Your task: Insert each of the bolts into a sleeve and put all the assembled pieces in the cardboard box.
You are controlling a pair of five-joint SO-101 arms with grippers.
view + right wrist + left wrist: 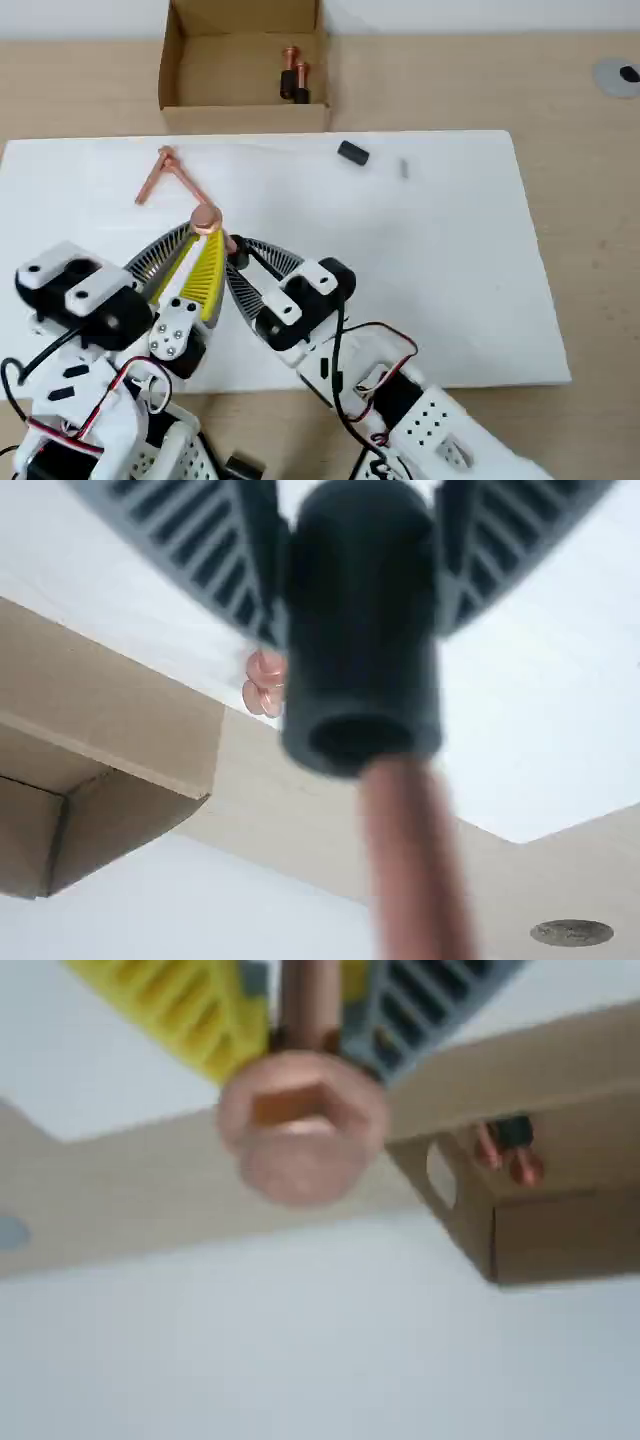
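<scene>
My left gripper [207,230], with one yellow finger, is shut on a copper bolt [205,218]; its hexagon-socket head [300,1125] faces the left wrist camera. My right gripper [238,254] is shut on a black sleeve [360,630]. The bolt's shaft [415,865] runs up to the sleeve's open mouth; how deep it sits I cannot tell. Two loose bolts [165,175] lie crossed on the white mat, and a spare black sleeve [352,153] lies further right. The cardboard box [243,118] holds two assembled pieces [294,75].
The white mat [430,270] covers most of the wooden table. A small grey piece [404,168] lies near the spare sleeve. A grey disc [617,76] sits in the table's far right corner. The box [540,1220] stands just beyond the mat's far edge.
</scene>
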